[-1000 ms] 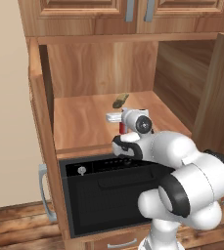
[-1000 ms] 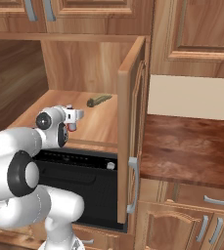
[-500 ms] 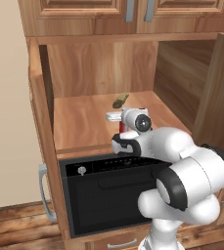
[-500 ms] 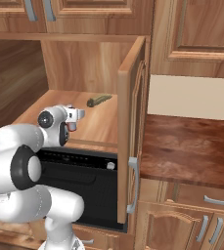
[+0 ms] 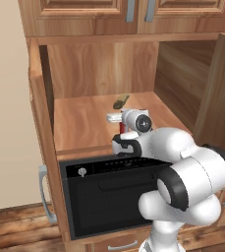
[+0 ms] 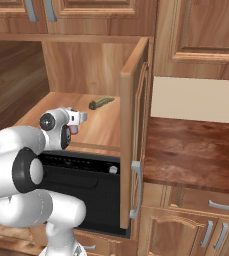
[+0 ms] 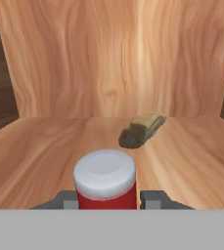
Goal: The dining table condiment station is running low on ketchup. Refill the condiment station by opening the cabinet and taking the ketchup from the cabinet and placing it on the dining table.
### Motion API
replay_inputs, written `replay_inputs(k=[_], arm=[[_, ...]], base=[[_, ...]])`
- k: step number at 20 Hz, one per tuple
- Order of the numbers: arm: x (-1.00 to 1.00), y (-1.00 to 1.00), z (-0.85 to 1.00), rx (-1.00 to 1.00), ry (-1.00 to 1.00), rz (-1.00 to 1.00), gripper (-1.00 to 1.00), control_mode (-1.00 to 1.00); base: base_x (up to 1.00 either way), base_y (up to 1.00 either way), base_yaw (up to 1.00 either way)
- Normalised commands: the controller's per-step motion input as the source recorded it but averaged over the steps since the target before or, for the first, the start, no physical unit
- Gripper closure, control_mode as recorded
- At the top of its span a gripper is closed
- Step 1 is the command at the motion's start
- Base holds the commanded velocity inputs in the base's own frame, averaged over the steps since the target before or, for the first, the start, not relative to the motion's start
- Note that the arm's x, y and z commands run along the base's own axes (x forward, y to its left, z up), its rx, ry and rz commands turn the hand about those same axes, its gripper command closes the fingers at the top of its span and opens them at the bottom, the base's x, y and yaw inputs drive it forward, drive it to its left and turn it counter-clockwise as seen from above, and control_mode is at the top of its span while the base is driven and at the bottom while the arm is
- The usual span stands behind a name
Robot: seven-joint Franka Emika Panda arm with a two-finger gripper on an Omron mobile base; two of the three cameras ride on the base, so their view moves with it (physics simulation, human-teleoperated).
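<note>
Inside the open cabinet (image 5: 104, 74), the tool (image 7: 107, 199) straddles the upright ketchup (image 7: 105, 179), one finger (image 7: 152, 198) on each side of the red body, seemingly touching it, white cap up. An olive item (image 7: 142, 130) lies beyond on the shelf.

1. The cabinet (image 5: 104, 74) stands with both doors swung wide, its shelf directly above an oven (image 5: 109, 197).
2. The ketchup (image 7: 105, 179) stands upright on the shelf near its front edge, between the fingers of the gripper (image 7: 106, 199).
3. An oblong item (image 7: 142, 130) lies on the shelf farther back, slightly right of the ketchup.
4. A counter (image 6: 196, 152) sits right of the cabinet.
</note>
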Motion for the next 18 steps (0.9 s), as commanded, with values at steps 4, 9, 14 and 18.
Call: replay_inputs(k=[4, 9, 14, 18], arm=[[0.0, 0.0, -0.06, 0.0, 0.0, 0.0, 1.0, -1.0], [0.02, 0.0, 0.0, 0.0, 0.04, 0.0, 1.0, -1.0], [0.0, 0.0, 0.0, 0.0, 0.0, 0.0, 1.0, -1.0], [-0.02, 0.0, 0.0, 0.0, 0.0, 0.0, 1.0, -1.0]], base=[[0.0, 0.0, 0.0], [0.0, 0.0, 0.0], [0.0, 0.0, 0.0], [0.0, 0.0, 0.0]])
